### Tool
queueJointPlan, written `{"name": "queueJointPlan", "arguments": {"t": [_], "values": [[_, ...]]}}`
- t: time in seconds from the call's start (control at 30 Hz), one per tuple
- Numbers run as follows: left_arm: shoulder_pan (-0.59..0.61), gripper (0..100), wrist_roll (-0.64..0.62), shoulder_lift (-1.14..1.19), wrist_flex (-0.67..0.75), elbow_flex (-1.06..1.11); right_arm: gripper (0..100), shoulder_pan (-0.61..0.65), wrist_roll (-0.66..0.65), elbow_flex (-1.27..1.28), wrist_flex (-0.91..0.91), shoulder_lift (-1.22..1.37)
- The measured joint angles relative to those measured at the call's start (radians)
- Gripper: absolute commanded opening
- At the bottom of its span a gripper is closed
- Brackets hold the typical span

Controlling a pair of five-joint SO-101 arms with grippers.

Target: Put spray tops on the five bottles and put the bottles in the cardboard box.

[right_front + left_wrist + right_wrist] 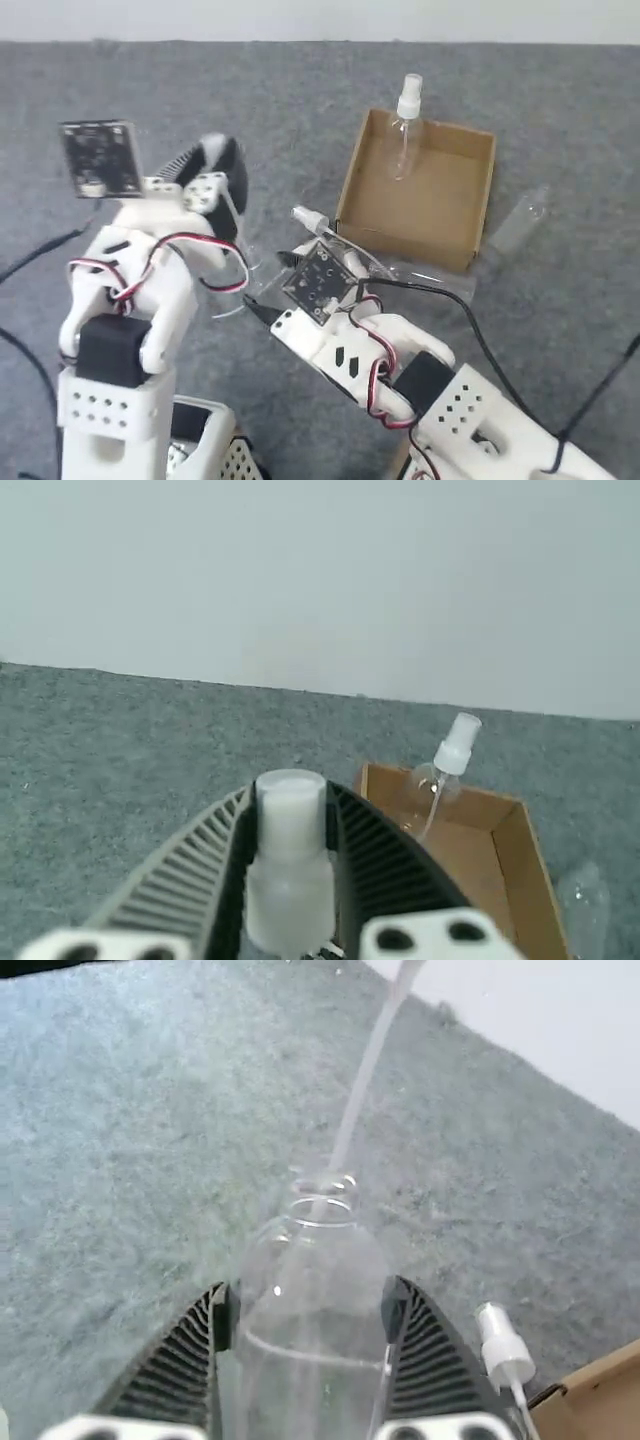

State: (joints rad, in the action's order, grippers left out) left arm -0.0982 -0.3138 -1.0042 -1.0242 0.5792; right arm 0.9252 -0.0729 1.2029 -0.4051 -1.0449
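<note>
My left gripper (290, 798) is shut on a white spray top (290, 830) and is held up at the left of the carpet (213, 165). My right gripper (308, 1305) is shut on a clear bottle (312, 1260) with its open neck facing away. A thin dip tube (362, 1080) comes down from above into that neck. The cardboard box (440, 215) lies at the back right. One bottle with a spray top (407, 125) lies tilted inside it, its top over the far wall.
A loose spray top (308, 217) lies on the grey carpet just left of the box, also seen beside my right fingers (503, 1343). A clear uncapped bottle (524, 216) lies to the right of the box. Cables trail from the camera boards at both wrists.
</note>
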Motion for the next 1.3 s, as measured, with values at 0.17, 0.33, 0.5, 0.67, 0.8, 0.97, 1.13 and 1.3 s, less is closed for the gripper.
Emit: {"name": "queueJointPlan", "arguments": {"t": [0.17, 0.33, 0.5, 0.67, 0.8, 0.97, 1.13, 1.3], "values": [[-0.028, 1, 0.032, 0.0, -0.035, 0.031, 0.6, -0.025, 0.055, 0.132, 0.262, -0.002], [-0.034, 1, 0.032, 0.0, -0.04, 0.04, 0.6, -0.028, 0.101, 0.169, 0.405, -0.002], [-0.034, 1, 0.035, -0.008, -0.064, 0.04, 0.6, -0.028, 0.106, 0.169, 0.42, 0.0], [-0.035, 2, 0.103, -0.005, -0.115, 0.04, 0.6, -0.028, 0.106, 0.169, 0.42, 0.0], [-0.037, 13, 0.143, -0.002, -0.121, 0.04, 0.6, -0.028, 0.106, 0.169, 0.42, 0.0], [-0.029, 13, 0.158, 0.0, -0.157, 0.008, 0.6, -0.032, 0.109, 0.178, 0.425, -0.002], [-0.031, 13, 0.169, 0.0, -0.167, -0.1, 0.6, -0.034, 0.109, 0.178, 0.425, -0.002], [0.012, 13, 0.227, -0.003, -0.135, -0.164, 0.6, -0.031, 0.109, 0.178, 0.425, -0.002]]}}
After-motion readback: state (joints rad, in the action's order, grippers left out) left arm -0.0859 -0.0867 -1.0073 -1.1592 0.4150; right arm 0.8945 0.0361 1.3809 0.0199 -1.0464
